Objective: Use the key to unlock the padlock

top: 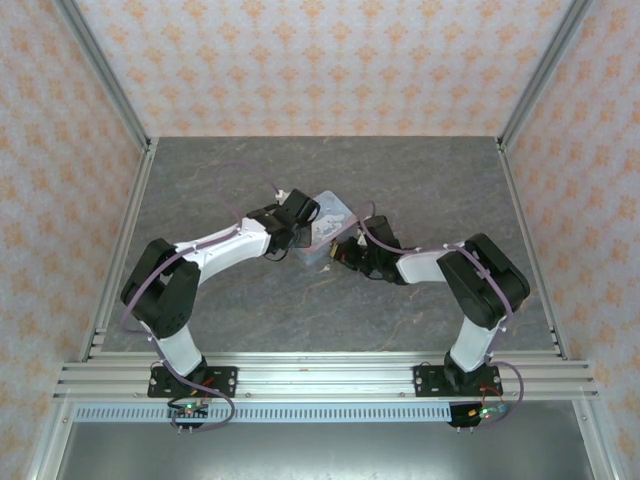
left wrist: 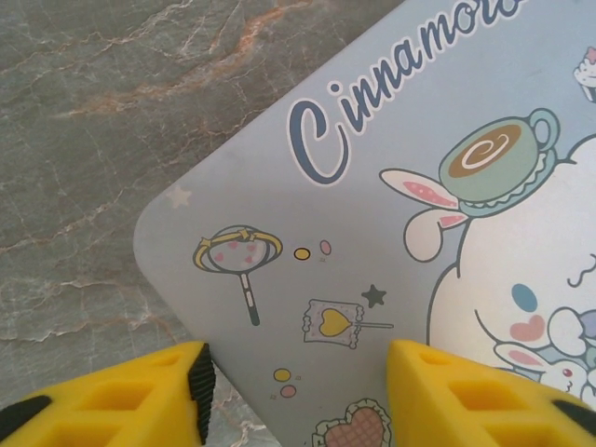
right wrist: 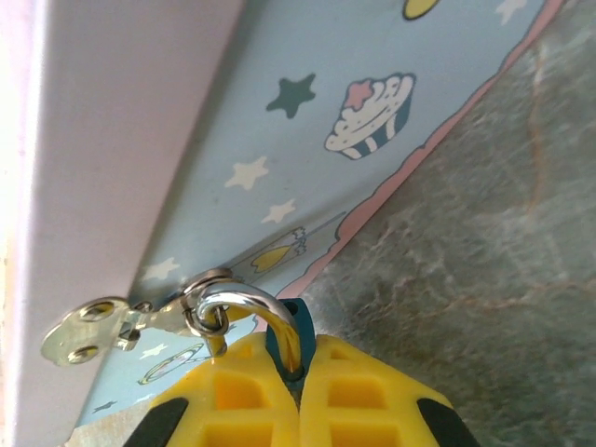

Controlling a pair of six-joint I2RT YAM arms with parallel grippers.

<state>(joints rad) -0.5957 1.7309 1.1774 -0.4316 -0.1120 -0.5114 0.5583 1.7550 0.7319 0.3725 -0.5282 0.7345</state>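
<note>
While the right hand [right wrist: 300, 363] pinches the teal padlock [right wrist: 299, 321], flat silvery clasp [right wrist: 82, 333] at its nine o'clock, the left hand [left wrist: 296, 384] gapes.

left arm [top: 215, 250]: elbow behind its gripper | left gripper [left wrist: 296, 372]: fingers apart | right arm [top: 440, 265]: likewise | right gripper [right wrist: 300, 358]: fingers pinched together

We see the padlock [right wrist: 296, 337] as a thin teal-blue sliver pinched upright between the right gripper [right wrist: 300, 363] fingers, its silver shackle [right wrist: 244, 302] arching up and left. The clasp [right wrist: 86, 332], pale and silvery, lies against the tin [right wrist: 372, 56], the shackle hooked through it.
</note>
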